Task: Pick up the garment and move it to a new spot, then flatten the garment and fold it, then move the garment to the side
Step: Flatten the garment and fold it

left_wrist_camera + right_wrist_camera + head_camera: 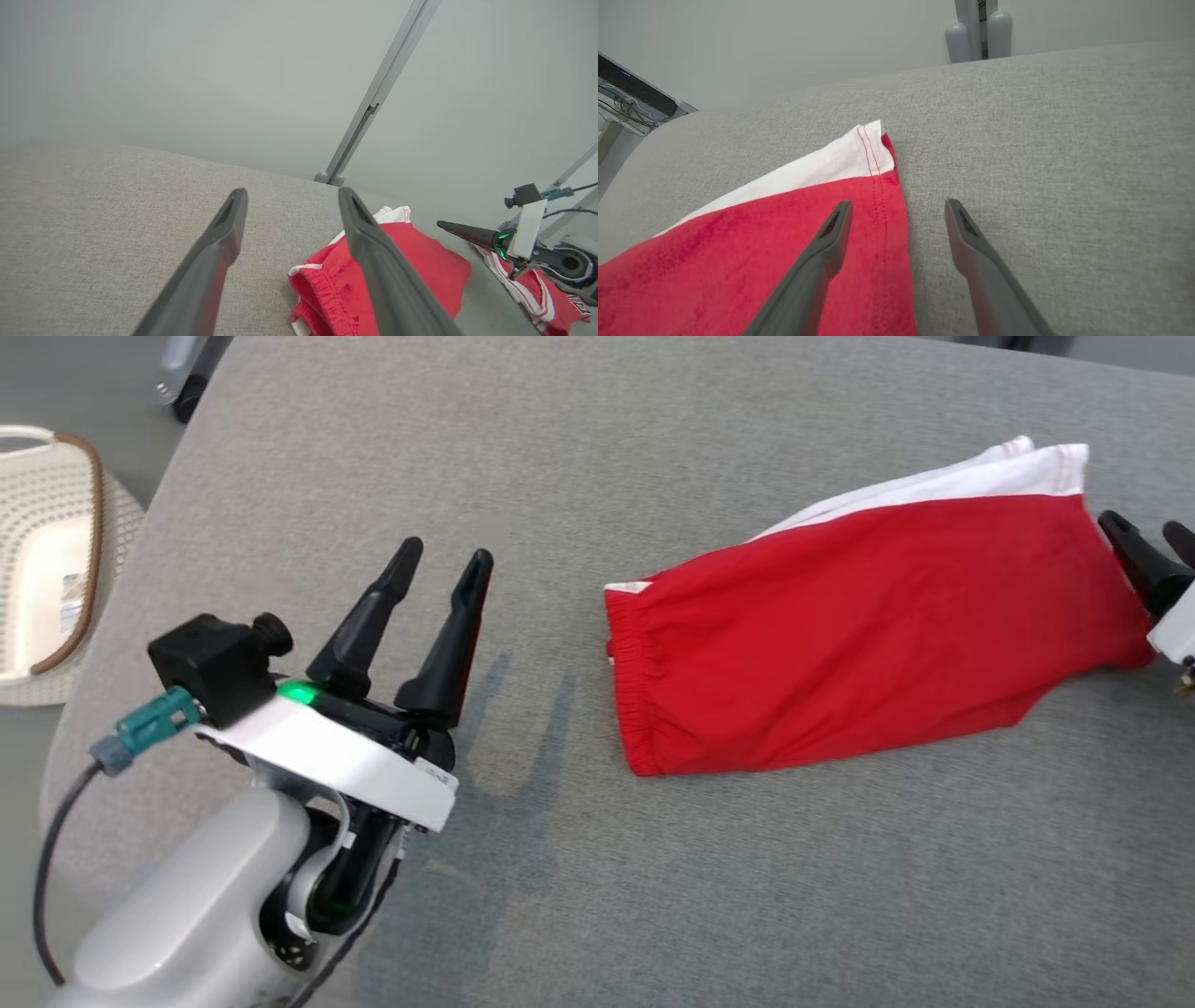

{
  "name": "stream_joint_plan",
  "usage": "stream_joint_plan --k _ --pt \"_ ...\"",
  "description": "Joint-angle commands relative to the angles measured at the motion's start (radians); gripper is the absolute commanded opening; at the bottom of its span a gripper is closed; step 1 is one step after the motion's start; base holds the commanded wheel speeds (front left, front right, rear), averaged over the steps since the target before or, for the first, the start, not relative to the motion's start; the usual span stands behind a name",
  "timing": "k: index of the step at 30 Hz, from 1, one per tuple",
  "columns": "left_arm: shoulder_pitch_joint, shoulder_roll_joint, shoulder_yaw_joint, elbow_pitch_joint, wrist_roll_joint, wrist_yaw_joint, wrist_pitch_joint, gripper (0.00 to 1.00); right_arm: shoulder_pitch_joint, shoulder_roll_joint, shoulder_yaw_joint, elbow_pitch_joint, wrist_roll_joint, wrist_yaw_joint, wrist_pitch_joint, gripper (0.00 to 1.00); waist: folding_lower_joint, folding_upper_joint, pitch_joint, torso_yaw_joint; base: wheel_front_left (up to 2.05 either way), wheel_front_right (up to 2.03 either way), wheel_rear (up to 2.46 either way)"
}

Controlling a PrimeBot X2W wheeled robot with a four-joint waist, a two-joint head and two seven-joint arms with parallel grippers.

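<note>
A red garment (859, 635) with a white band and an elastic waist lies folded on the grey cushioned surface (653, 896), right of centre. My left gripper (446, 555) stands open at the lower left, well apart from the garment's waist end, nothing between its fingers. In the left wrist view the left gripper (292, 193) points past the garment (420, 261). My right gripper (1144, 527) is at the garment's right end. In the right wrist view the right gripper (899, 205) is open, straddling the stitched hem of the garment (738, 252), one finger over red cloth, the other over bare cushion.
A cream basket (47, 551) sits off the surface's left edge. A grey metal post (373, 98) rises beyond the far edge, and grey post feet (978, 28) show behind the cushion. Bare cushion lies in front of and left of the garment.
</note>
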Motion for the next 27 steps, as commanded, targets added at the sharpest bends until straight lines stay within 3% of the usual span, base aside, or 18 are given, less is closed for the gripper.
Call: stream_joint_plan --k 1,8,17,18,19,21,27 --pt "0.032 -0.023 0.023 0.003 0.039 0.007 -0.006 1.00 -0.018 -0.008 -0.001 0.034 0.002 0.001 0.021 1.00 0.0000 0.0000 0.014 0.034 0.00 0.00 0.00" --pt "0.146 -0.145 0.135 0.020 0.151 -0.047 -0.008 1.00 -0.058 0.005 -0.008 0.204 0.006 0.001 0.155 1.00 0.0000 0.0000 0.007 0.083 0.00 0.00 0.00" --pt "0.197 -0.220 0.175 0.065 0.225 -0.091 -0.008 1.00 -0.063 0.073 -0.015 0.240 0.048 0.001 0.266 1.00 0.0000 0.0000 -0.005 0.101 0.00 0.00 0.00" --pt "0.199 -0.227 0.182 0.067 0.235 -0.094 -0.008 1.00 -0.061 0.078 -0.015 0.233 0.050 0.001 0.266 0.89 0.0000 0.0000 -0.006 0.101 0.00 0.00 0.00" --pt "0.202 -0.234 0.188 0.070 0.242 -0.098 -0.008 1.00 -0.059 0.082 -0.015 0.224 0.054 0.001 0.260 0.47 0.0000 0.0000 -0.008 0.101 0.00 0.00 0.00" --pt "0.211 -0.244 0.196 0.076 0.257 -0.106 -0.008 1.00 -0.059 0.079 -0.021 0.213 0.050 0.001 0.230 0.00 0.0000 0.0000 -0.011 0.099 0.00 0.00 0.00" --pt "0.235 -0.266 0.223 0.095 0.296 -0.121 -0.008 1.00 -0.036 0.070 -0.041 0.181 0.062 0.001 0.135 0.00 0.0000 0.0000 -0.048 0.070 0.00 0.00 0.00"
